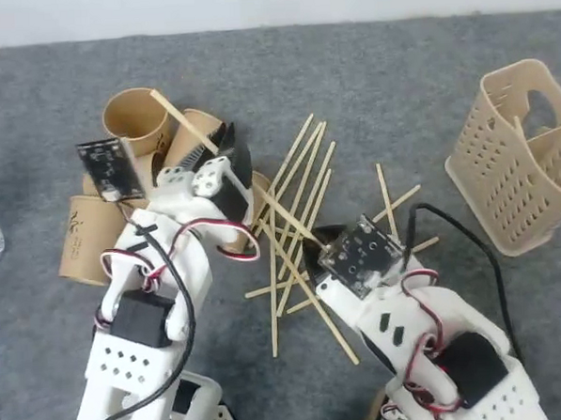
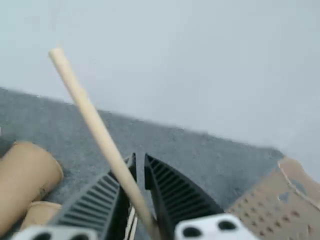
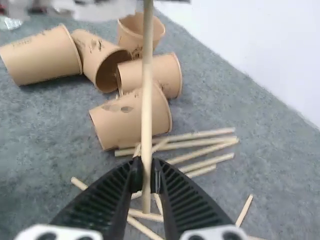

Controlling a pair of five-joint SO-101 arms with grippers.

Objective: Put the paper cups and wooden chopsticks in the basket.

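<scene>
Chopstick [image 2: 95, 125] in left hand [image 2: 139, 163], basket [image 2: 272, 210] beyond

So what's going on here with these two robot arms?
Two robot arms are clearing a grey mat into a basket. The left end effector is shut on a raised chopstick over the paper cups. The right end effector is shut on a clamped stick too, possibly the same one. The cups and the loose chopsticks lie on the mat, outside the basket.
</scene>
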